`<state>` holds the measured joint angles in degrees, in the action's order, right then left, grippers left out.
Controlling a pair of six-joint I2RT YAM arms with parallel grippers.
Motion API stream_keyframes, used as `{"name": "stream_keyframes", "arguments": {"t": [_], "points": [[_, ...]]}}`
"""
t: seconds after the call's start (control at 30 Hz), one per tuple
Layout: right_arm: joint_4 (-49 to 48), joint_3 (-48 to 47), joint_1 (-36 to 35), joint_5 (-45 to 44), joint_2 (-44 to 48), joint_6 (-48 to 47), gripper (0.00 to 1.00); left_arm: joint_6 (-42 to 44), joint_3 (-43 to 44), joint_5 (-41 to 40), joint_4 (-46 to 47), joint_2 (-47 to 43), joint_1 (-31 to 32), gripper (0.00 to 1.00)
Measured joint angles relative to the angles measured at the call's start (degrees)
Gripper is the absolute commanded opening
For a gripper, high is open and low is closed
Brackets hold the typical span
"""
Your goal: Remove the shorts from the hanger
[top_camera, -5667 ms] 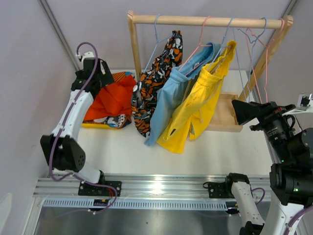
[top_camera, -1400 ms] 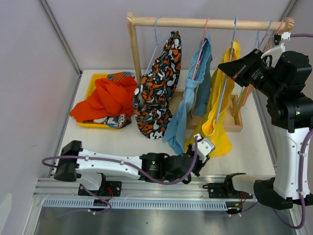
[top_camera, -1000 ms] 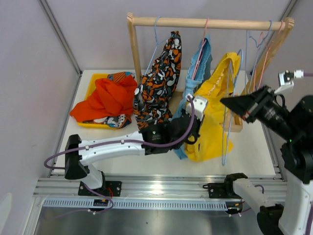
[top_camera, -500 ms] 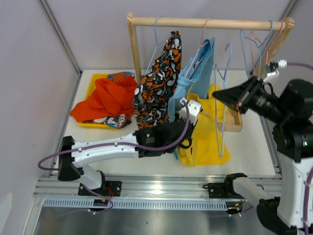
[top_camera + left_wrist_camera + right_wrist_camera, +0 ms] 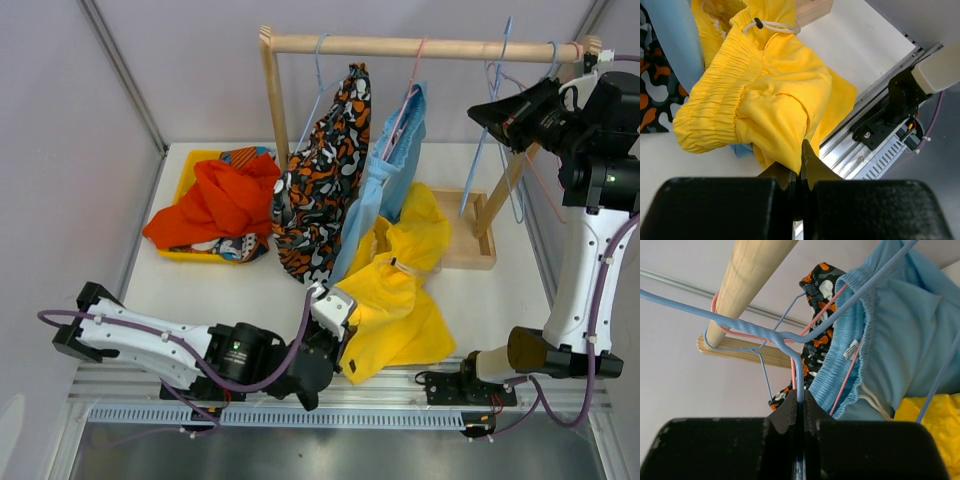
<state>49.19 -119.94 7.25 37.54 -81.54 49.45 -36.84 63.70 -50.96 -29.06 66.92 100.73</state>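
The yellow shorts (image 5: 400, 300) hang from my left gripper over the table, off any hanger. My left gripper (image 5: 345, 330) is well above the table at the near edge, shut on a fold of the yellow shorts (image 5: 770, 85). My right gripper (image 5: 482, 110) is up at the right end of the wooden rod (image 5: 420, 45), shut on the wire of a bare blue hanger (image 5: 797, 370). The light blue shorts (image 5: 385, 180) hang on a pink hanger. The blotch-print shorts (image 5: 325, 180) hang to their left. The red-orange shorts (image 5: 225, 200) lie heaped on a yellow tray (image 5: 190, 256).
The rack's wooden base (image 5: 465, 245) sits behind the yellow shorts, with its slanted post (image 5: 505, 185) at right. More empty wire hangers (image 5: 555, 60) hang at the rod's right end. The aluminium rail (image 5: 400, 390) runs along the near edge.
The yellow shorts have slid off the blue hanger, pulled toward the near edge by my left gripper. My right gripper has raised the bare hanger to the rod.
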Motion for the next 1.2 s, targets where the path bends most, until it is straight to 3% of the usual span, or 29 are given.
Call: {"name": "stream_keyframes", "arguments": {"t": [0.2,0.43,0.53,0.6,0.63,0.67,0.73,0.77,1.03,1.2], "points": [[-4.3,4.6,0.5,0.3,0.9,0.0,0.0,-5.1,0.5,-3.8,-6.7,-0.1,2.5,0.0],[-7.1,14.1,0.6,-0.1,5.2,-0.6,0.0,-3.2,6.7,-7.8,-10.9,-0.3,2.1,0.0],[-7.8,17.1,0.6,-0.6,7.5,-0.8,0.07,-1.3,9.1,-9.0,-11.6,-1.2,0.9,0.0],[-8.0,18.5,0.6,-0.9,9.0,-1.2,0.28,-0.3,10.1,-9.3,-12.4,-2.4,-0.6,0.0],[-7.5,19.0,0.6,-0.7,9.8,-1.4,0.46,0.2,10.4,-9.4,-12.8,-3.1,-1.4,0.0],[-7.0,19.7,0.6,-0.5,10.8,-1.5,0.73,0.9,10.7,-9.5,-13.6,-4.0,-2.4,0.0],[-6.0,20.7,0.6,-0.1,12.7,-2.3,0.96,1.5,11.6,-10.1,-15.2,-5.4,-3.8,0.0],[-5.5,20.8,0.6,-0.1,13.4,-2.7,1.0,1.9,12.3,-10.5,-16.4,-6.0,-4.3,0.0],[-2.1,19.3,0.6,-0.1,16.4,-5.3,0.99,8.9,23.2,-11.6,-24.0,-9.5,-12.1,0.0],[1.4,18.5,0.6,-0.5,18.6,-6.2,0.99,8.6,34.4,-14.6,-35.7,-8.1,-15.6,0.0]]}}
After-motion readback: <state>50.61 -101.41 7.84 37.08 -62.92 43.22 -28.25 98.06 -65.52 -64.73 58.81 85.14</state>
